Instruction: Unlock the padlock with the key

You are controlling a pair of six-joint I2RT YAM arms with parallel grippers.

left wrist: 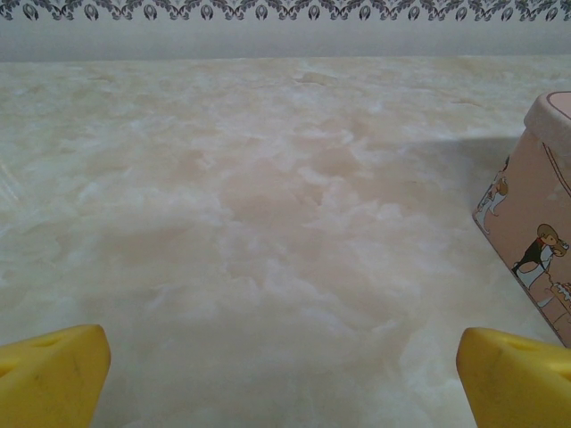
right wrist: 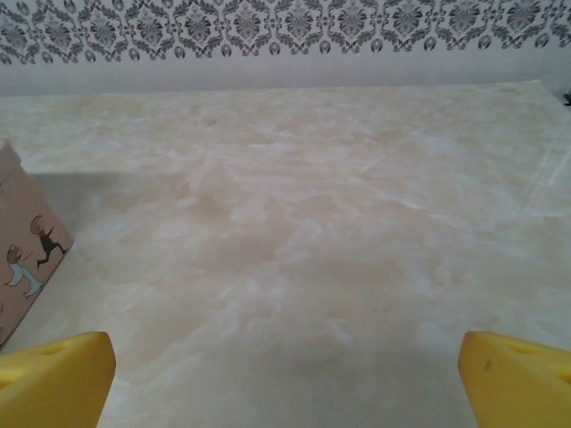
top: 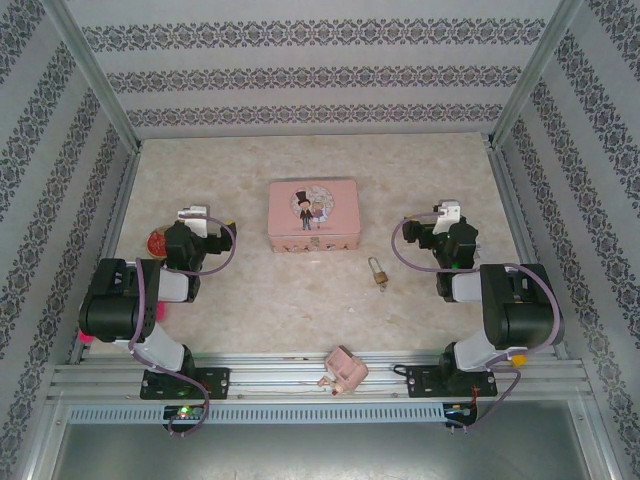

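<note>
The small brass padlock [top: 378, 273] with its thin silver shackle lies flat on the marble table, in front of the pink tin's right corner and between the two arms. A tiny dark speck at its near end may be the key; I cannot tell. My left gripper [left wrist: 281, 379] is open, its yellow fingertips [left wrist: 49, 374] wide apart over bare table left of the tin. My right gripper [right wrist: 285, 383] is also open and holds nothing, and its fingertips [right wrist: 517, 379] hover to the right of the tin. The padlock lies nearer the right arm [top: 455, 250].
The pink tin [top: 313, 215] with a cartoon couple on its lid stands mid-table; its side shows at the edge of the left wrist view [left wrist: 535, 223] and the right wrist view [right wrist: 22, 241]. A red-and-yellow object [top: 157, 241] lies by the left arm. A small pink thing [top: 343, 368] rests on the front rail.
</note>
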